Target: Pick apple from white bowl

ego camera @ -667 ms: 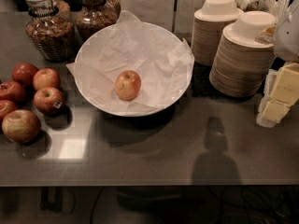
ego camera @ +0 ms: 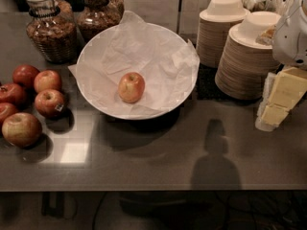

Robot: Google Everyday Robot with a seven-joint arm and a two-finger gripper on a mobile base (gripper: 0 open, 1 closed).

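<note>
The apple, pale yellow-orange with a reddish blush, lies alone on crumpled white paper in the middle of the white bowl. The bowl stands on the dark counter, left of centre. My gripper, pale yellow under a white arm housing, hangs at the right edge of the view. It is well to the right of the bowl, above the counter, and holds nothing that I can see. It does not touch the apple.
Several darker red apples lie in a group left of the bowl. Two glass jars of granola stand behind them. Two stacks of beige disposable bowls stand right of the white bowl, close to my gripper. The counter's front edge runs below.
</note>
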